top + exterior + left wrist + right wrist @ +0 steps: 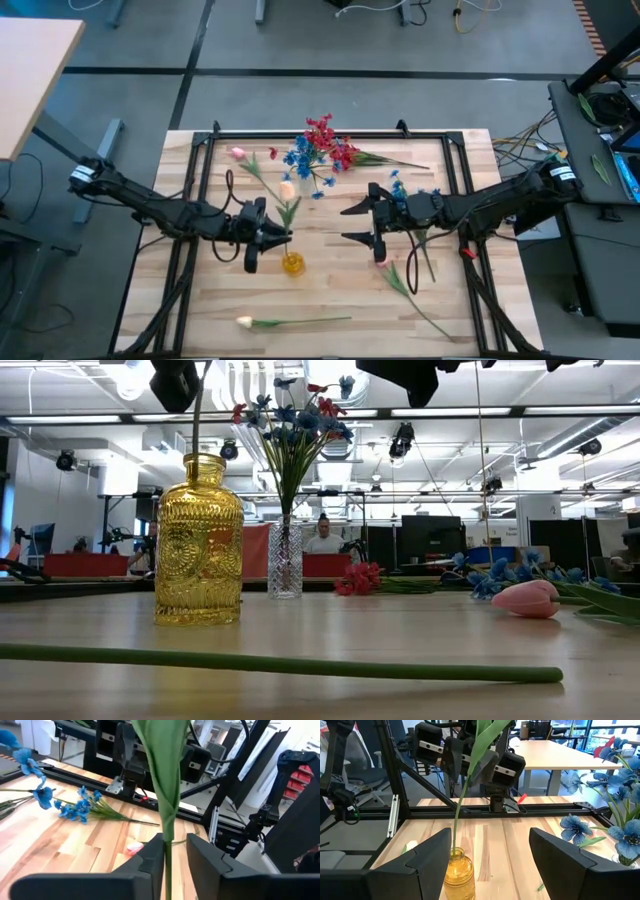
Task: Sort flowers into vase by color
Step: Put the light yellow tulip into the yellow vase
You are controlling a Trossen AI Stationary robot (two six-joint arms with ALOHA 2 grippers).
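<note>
Standing in the yellow glass vase at six o'clock on the pale wood-plank table, a green-stemmed tulip sits between the left gripper's slightly parted fingers; right gripper gapes empty at three o'clock; grey floor around.

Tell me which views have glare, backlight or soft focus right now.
Low view: ceiling lights backlight the yellow vase, and the near green stem looks soft. Left wrist view: the left gripper fingers and held stem are soft. Right wrist view: daylight from far windows. High view: even light.
</note>
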